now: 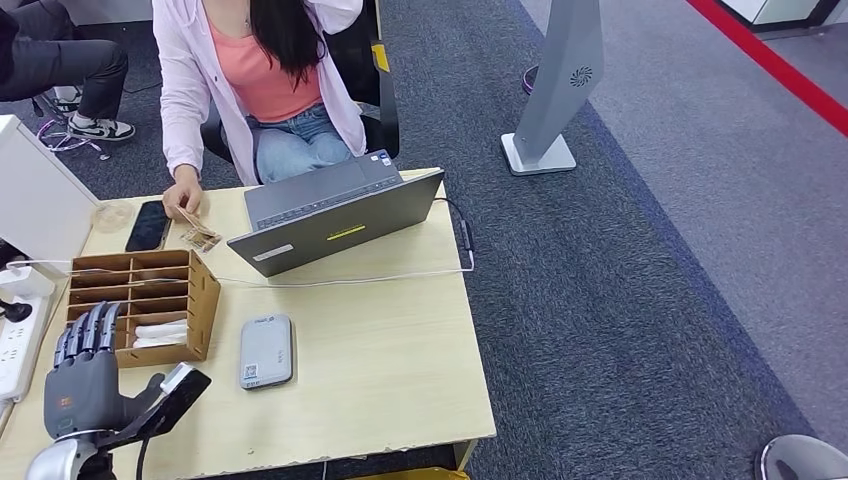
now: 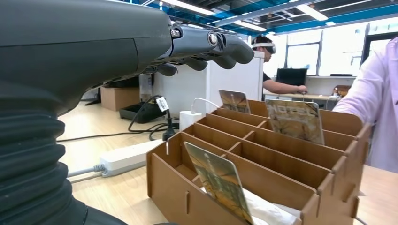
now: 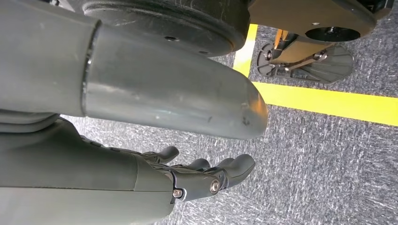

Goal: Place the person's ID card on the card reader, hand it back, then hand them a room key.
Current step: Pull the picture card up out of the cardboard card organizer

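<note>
Head view: left robot hand (image 1: 85,375) open, empty, poised beside key-card organizer (image 1: 205,300); person's hand (image 1: 183,199) holds brownish picture card (image 1: 200,238) at worktop (image 1: 380,340). Right robot hand (image 3: 206,176) hangs open, idle.

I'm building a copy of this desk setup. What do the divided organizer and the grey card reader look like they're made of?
The organizer looks like thin laser-cut plywood or fiberboard: brown, matte, with slotted tab joints visible in the left wrist view. The card reader seems to be smooth grey plastic with rounded corners and a slight sheen, though painted metal can't be ruled out.
</note>
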